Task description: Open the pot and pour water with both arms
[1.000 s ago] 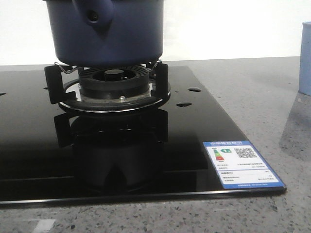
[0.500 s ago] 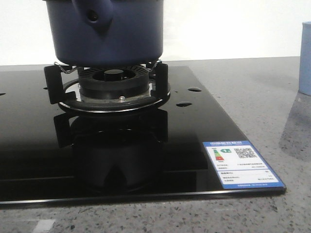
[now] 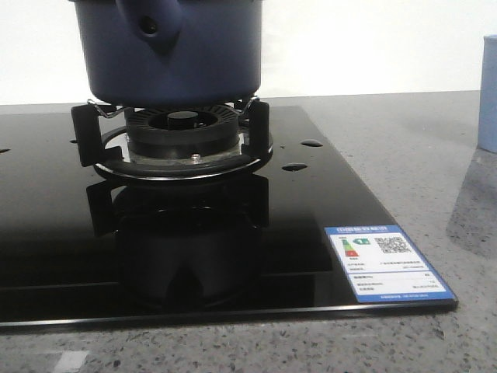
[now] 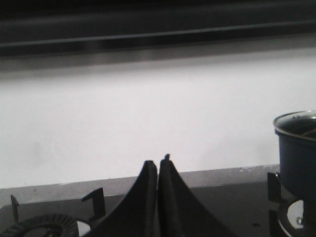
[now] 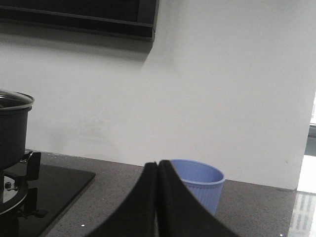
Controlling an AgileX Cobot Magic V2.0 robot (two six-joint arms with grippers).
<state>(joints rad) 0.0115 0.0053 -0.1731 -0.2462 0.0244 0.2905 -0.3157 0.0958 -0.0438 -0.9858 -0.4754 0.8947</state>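
Note:
The dark navy-blue pot [image 3: 175, 54] stands on the gas burner's black supports [image 3: 180, 136], its handle lug with a hole [image 3: 149, 23] facing the front camera. In the left wrist view the pot [image 4: 298, 153] has a glass lid with a metal rim [image 4: 295, 120]. It also shows in the right wrist view [image 5: 12, 133]. My left gripper [image 4: 158, 163] is shut and empty, off to the side of the pot. My right gripper [image 5: 158, 164] is shut and empty, in front of the pale blue cup [image 5: 200, 190]. Neither gripper shows in the front view.
The black glass hob [image 3: 311, 202] carries an energy label [image 3: 388, 263] at its front right corner. A second burner [image 4: 44, 224] shows in the left wrist view. The pale blue cup [image 3: 488, 93] stands on the grey speckled counter [image 3: 419, 155] to the right. A white wall runs behind.

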